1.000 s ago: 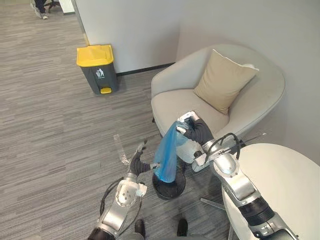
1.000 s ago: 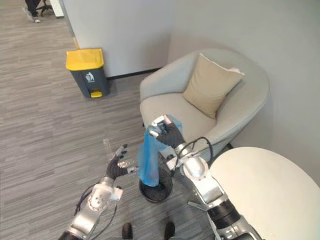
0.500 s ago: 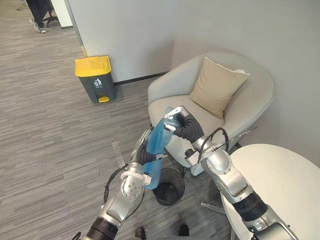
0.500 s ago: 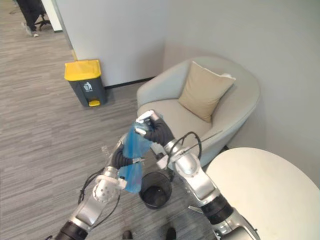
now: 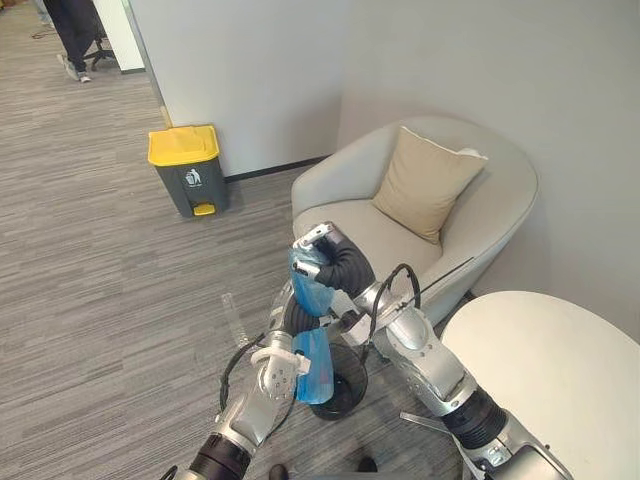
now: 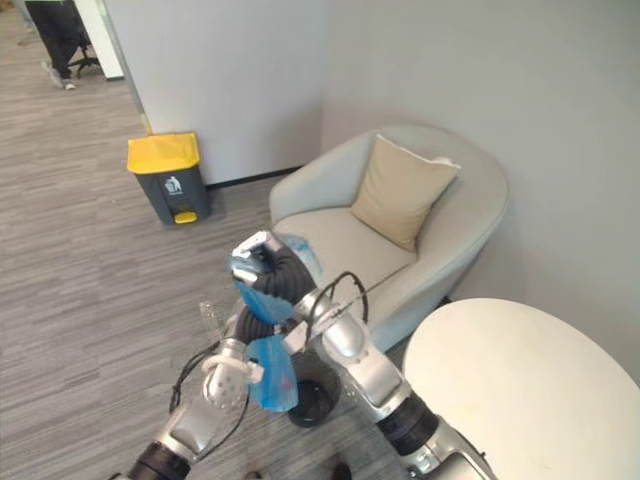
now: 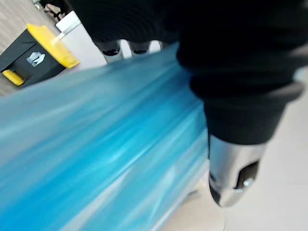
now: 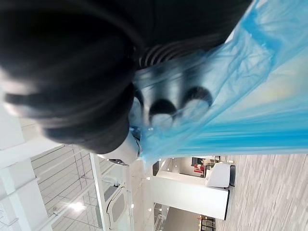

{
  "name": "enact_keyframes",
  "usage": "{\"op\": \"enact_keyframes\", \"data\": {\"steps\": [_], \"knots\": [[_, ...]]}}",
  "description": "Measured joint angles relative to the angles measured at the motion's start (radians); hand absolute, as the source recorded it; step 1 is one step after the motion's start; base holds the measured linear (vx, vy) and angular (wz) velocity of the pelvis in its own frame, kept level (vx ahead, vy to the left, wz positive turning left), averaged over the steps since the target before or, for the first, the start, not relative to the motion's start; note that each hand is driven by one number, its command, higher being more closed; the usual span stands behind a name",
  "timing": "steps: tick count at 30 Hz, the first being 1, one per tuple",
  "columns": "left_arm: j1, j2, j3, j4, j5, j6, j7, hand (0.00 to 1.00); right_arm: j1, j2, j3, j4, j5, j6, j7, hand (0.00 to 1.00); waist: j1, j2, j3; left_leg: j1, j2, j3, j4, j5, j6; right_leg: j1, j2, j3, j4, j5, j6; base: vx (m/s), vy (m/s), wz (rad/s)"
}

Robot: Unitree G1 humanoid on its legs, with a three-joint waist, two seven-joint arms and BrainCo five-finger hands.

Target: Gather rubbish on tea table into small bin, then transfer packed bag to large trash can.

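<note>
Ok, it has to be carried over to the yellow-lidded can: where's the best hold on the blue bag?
Probably the bunched neck at the top of the blue bag, taken from above, where the right hand is clamped. The bag hangs long and narrow past the left hand, its fuller end lowest.

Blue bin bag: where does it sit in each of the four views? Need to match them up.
Left eye view: blue bag low centre, hanging from the right hand.
Right eye view: blue bag lower left of centre, under that hand.
Left wrist view: blue bag sweeps across, beside the thumb.
Right wrist view: blue bag draped over the curled fingers.
Shared landmark: yellow-lidded trash can, in both eye views and the left wrist view.
</note>
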Motion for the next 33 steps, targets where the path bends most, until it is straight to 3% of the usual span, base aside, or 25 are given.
{"op": "enact_keyframes", "data": {"steps": [11, 20, 27, 28, 33], "knots": [[-0.001, -0.003, -0.009, 0.12, -0.092, -0.004, -0.037, 1.0, 0.005, -0.001, 0.024, 0.0, 0.039, 0.019, 0.033, 1.0, -0.014, -0.003, -0.002, -0.001, 0.009, 0.008, 0.005, -0.003, -0.004, 0.001, 0.009, 0.01, -0.015, 0.011, -0.007, 0.01, -0.003, -0.02], [0.001, -0.001, 0.028, 0.131, -0.173, 0.0, -0.041, 1.0, 0.146, 0.014, -0.029, 0.014, 0.033, 0.009, 0.057, 1.0, -0.023, -0.003, -0.002, -0.001, 0.009, 0.008, 0.005, -0.005, -0.007, 0.001, 0.008, 0.01, -0.015, 0.01, -0.007, 0.0, 0.0, 0.0], [0.031, 0.003, 0.062, 0.059, -0.22, -0.001, -0.041, 1.0, 0.255, -0.016, -0.104, 0.083, -0.126, 0.009, 0.051, 1.0, -0.024, -0.002, -0.001, -0.001, 0.009, 0.005, 0.005, -0.009, -0.012, 0.005, 0.007, 0.007, -0.014, 0.009, -0.006, 0.0, 0.0, 0.0], [0.032, 0.003, 0.067, 0.051, -0.227, -0.001, -0.041, 1.0, 0.265, -0.015, -0.113, 0.083, -0.157, 0.009, 0.048, 0.0, -0.026, -0.002, -0.001, -0.001, 0.009, 0.004, 0.005, -0.008, -0.012, 0.006, 0.007, 0.006, -0.015, 0.009, -0.006, 0.0, 0.0, 0.03], [0.06, 0.003, 0.079, 0.0, -0.237, -0.001, -0.041, 1.0, 0.29, -0.017, -0.137, 0.088, -0.307, 0.008, 0.019, 0.0, -0.028, -0.003, 0.0, 0.001, 0.008, -0.004, 0.002, -0.009, -0.012, 0.012, 0.005, -0.002, -0.015, 0.005, -0.001, 0.0, 0.0, 0.04]]}}
